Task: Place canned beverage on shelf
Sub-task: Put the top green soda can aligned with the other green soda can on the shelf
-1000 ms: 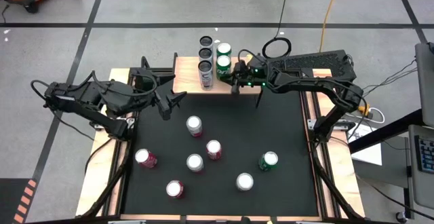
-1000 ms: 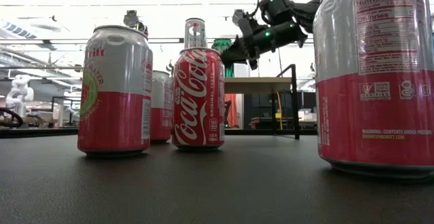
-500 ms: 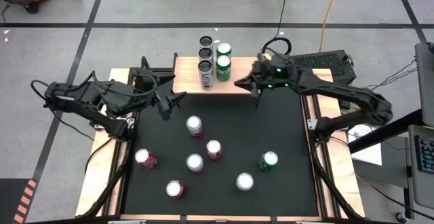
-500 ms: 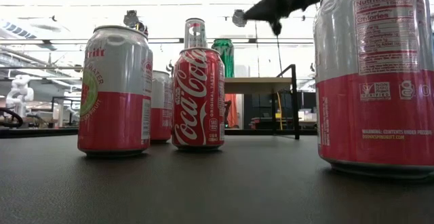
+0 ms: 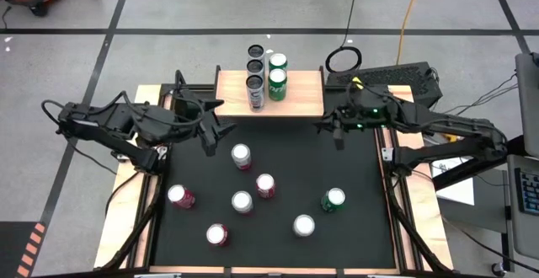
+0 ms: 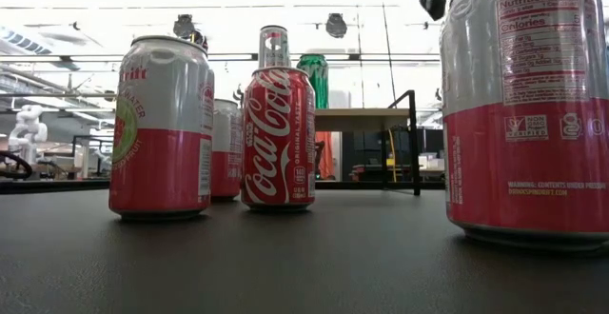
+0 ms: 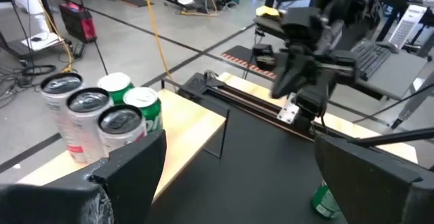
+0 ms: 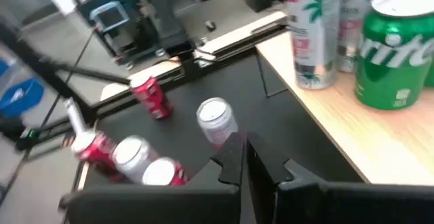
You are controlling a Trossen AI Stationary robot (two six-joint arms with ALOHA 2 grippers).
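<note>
The shelf [image 5: 299, 93] stands at the table's far edge, a light-wood board on black legs. Three silver cans [image 5: 254, 82] and two green cans [image 5: 276, 79] stand upright on its left half. It also shows in the right wrist view [image 8: 352, 132] with a green can [image 8: 397, 54]. My right gripper [image 5: 328, 132] is shut and empty, over the black mat just off the shelf's right near corner. Its shut fingers show in its wrist view [image 8: 245, 157]. My left gripper [image 5: 221, 130] is open and empty, near the shelf's left near corner; its wrist view [image 7: 251, 176] shows the fingers wide apart.
Several cans stand upright on the black mat [image 5: 362, 185]: silver-topped red ones [image 5: 242, 155] [image 5: 265, 184] [image 5: 180, 196] in the middle and left, a green one [image 5: 333, 199] at the right. The shelf's right half is bare wood. Wooden strips [image 5: 122, 227] border the mat.
My right gripper has drawn back from the green can on the shelf, toward the table's right and near edges, and has risen. The green can stays upright on the shelf. My left gripper has edged a little toward the table's right.
</note>
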